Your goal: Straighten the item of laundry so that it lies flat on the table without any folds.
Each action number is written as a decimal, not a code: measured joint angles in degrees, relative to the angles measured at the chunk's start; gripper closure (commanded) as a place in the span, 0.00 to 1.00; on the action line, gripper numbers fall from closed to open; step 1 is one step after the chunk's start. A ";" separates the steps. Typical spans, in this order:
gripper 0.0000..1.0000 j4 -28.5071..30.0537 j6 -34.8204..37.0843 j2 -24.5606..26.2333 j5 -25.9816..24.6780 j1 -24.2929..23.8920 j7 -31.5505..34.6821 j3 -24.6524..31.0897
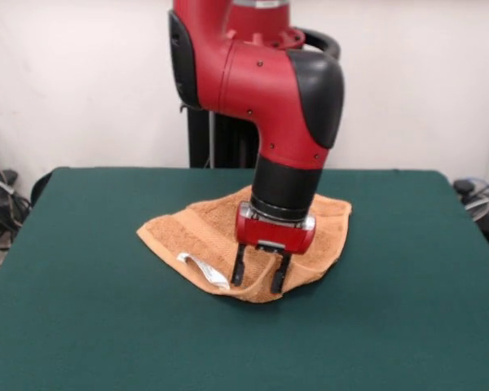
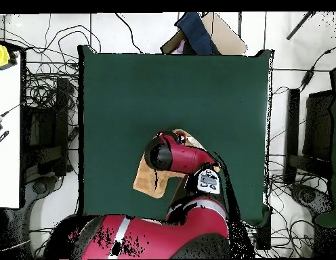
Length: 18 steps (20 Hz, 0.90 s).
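The orange-tan towel [image 1: 197, 232] lies crumpled and folded over on the dark green table [image 1: 81, 326], a little toward the robot's side of the middle. Its white care tag [image 1: 204, 270] sticks out at the near left edge. My gripper [image 1: 259, 278] points straight down over the towel's near edge. It is open, with both fingertips [image 1: 239, 275] on or just above the cloth. In the overhead view the arm covers most of the towel [image 2: 148, 180], and the gripper is hidden under the wrist. The table [image 2: 130, 95] is far wider than the towel.
The black pedestal [image 1: 202, 138] stands behind the table's far edge. Cables [image 2: 42, 122] lie on the floor around the table. A white bench [image 2: 7, 135] is beside it, and a cardboard box with dark cloth [image 2: 198, 34] sits past the opposite edge.
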 measured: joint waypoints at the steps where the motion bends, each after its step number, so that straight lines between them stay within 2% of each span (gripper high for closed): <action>1: 0.00 0.02 0.00 0.08 0.00 -0.06 0.00 0.00; 7: 0.00 0.21 2.55 -0.21 0.71 -0.36 0.00 0.72; 8: 1.00 0.24 3.89 -0.36 1.12 -0.53 0.00 1.22; 18: 1.00 0.35 11.40 -2.05 3.69 0.53 0.00 2.26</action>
